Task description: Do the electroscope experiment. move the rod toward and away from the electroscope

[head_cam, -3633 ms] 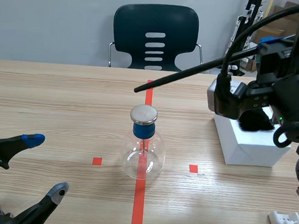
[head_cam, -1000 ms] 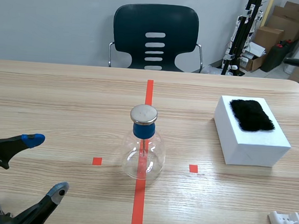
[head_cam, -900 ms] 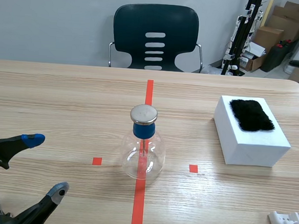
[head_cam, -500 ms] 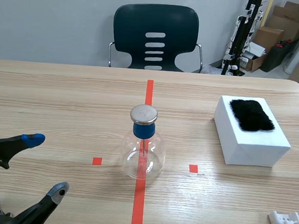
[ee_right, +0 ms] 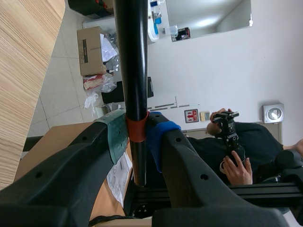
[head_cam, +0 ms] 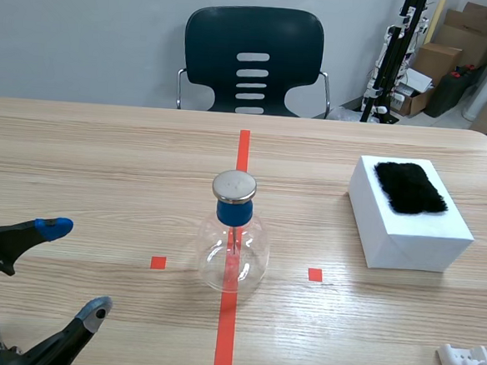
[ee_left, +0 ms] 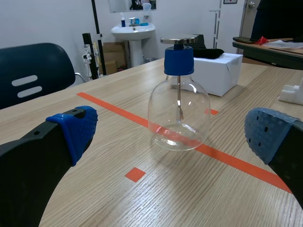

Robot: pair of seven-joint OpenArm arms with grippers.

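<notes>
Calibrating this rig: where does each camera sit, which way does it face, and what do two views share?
Scene view: between the arms, facing across the table at the electroscope and chair; left gripper shows low.
Left wrist view: low over the table, looking past its open fingers at the electroscope and white box.
Right wrist view: off the table's edge, facing the room; right gripper shut on the rod.
Shared: scene and left wrist views both show electroscope and white box.

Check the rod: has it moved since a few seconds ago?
Yes. The rod has swung away rightward from near the electroscope, past the white box, out of the scene view.
</notes>
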